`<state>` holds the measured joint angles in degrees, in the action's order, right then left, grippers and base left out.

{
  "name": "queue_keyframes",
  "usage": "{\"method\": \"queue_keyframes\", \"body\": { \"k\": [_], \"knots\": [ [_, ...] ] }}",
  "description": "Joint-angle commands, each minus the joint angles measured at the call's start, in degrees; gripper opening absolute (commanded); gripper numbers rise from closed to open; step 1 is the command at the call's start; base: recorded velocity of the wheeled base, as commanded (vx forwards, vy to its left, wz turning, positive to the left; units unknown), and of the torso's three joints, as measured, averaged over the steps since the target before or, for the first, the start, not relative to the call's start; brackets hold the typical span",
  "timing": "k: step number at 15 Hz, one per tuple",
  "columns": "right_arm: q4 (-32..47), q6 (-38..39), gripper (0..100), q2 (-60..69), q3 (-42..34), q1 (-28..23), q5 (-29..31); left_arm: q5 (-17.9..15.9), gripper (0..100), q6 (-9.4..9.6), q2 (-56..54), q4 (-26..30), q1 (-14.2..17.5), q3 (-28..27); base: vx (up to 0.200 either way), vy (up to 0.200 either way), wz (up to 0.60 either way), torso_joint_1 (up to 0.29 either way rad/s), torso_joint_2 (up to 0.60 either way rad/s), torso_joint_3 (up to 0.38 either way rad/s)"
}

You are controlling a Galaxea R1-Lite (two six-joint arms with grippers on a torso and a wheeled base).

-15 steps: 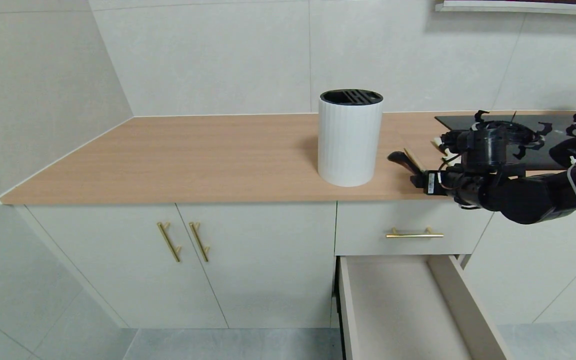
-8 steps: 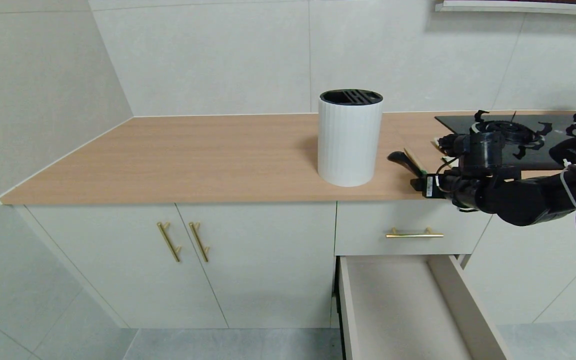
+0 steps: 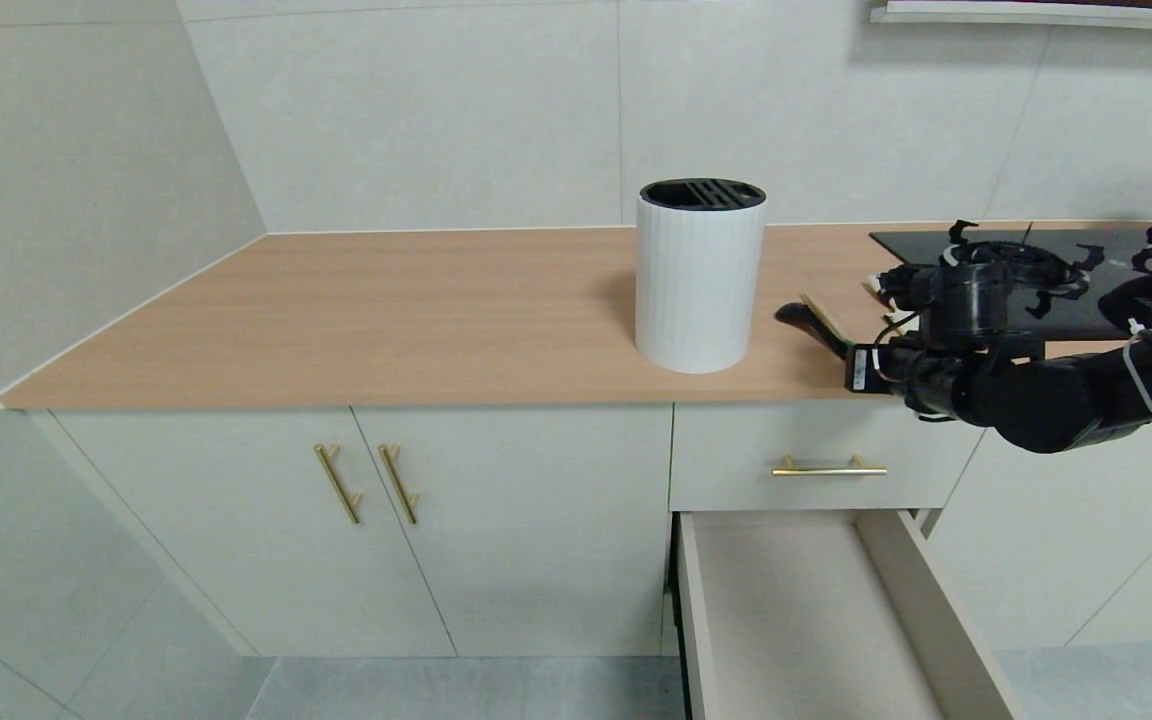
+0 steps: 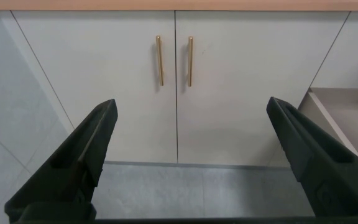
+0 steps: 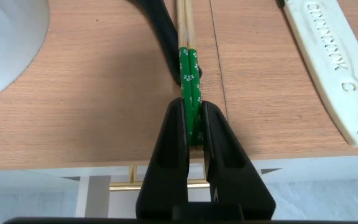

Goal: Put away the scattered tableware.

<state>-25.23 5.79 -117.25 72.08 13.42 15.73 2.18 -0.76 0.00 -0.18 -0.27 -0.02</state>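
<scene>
A pair of wooden chopsticks [image 5: 189,68] with green flowered ends lies near the counter's front edge, and my right gripper [image 5: 192,134] is shut on those green ends. In the head view the chopsticks [image 3: 822,316] run back from the right gripper [image 3: 848,358], to the right of the white holder. A black spoon [image 5: 157,31] lies right beside them, its bowl [image 3: 793,313] toward the white ribbed holder [image 3: 700,280] with a slotted black top. A white knife-like piece [image 5: 328,68] lies further right. My left gripper [image 4: 191,162] hangs open low before the cabinet doors.
A drawer [image 3: 711,610] stands pulled open below the counter, under a closed drawer with a gold handle [image 3: 828,467]. A black gas hob [image 3: 1026,262] takes up the counter's right end. Cabinet doors with gold handles [image 4: 173,60] are at the left.
My right arm has shifted only slightly at the counter's front edge, and its gripper has just closed on the chopsticks. Nothing else has moved.
</scene>
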Motion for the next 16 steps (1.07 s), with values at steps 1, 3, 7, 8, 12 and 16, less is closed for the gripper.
{"method": "queue_keyframes", "body": {
  "k": [1, 3, 7, 8, 12, 16],
  "knots": [
    [0.01, 0.01, 0, 0.35, -0.01, 0.03, 0.01, 0.02, 100, -0.04, 0.0, -0.08, 0.0, 0.02, 0.0, 0.0, 0.0, 0.0, 0.0, 0.0],
    [0.01, 0.1, 0, 1.67, -0.19, 0.03, 0.01, 0.02, 100, -0.04, 0.0, -0.08, 0.0, 0.02, 0.0, 0.0, 0.0, 0.0, 0.0, 0.0],
    [1.42, 1.86, 0, 9.32, -3.53, 0.2, -0.08, 0.02, 100, -0.04, 0.09, 0.01, 0.0, 0.02, 0.0, 0.0, 0.0, 0.0, 0.0, 0.0],
    [3.44, 1.86, 0, 14.42, -7.4, 0.29, -0.26, 0.02, 100, -0.04, 0.09, 0.01, 0.0, 0.02, 0.0, 0.0, 0.0, 0.0, 0.0, 0.0],
    [11.79, 1.94, 0, 28.66, -16.8, 0.38, -1.66, 0.02, 100, -0.04, 0.0, 0.01, 0.0, 0.02, 0.0, 0.0, 0.0, 0.0, 0.0, 0.0],
    [14.6, 1.94, 0, 38.06, -24.45, -0.06, -10.63, 0.02, 100, -0.04, 0.09, 0.01, 0.0, 0.02, 0.0, 0.0, 0.0, 0.0, 0.0, 0.0]
  ]
}}
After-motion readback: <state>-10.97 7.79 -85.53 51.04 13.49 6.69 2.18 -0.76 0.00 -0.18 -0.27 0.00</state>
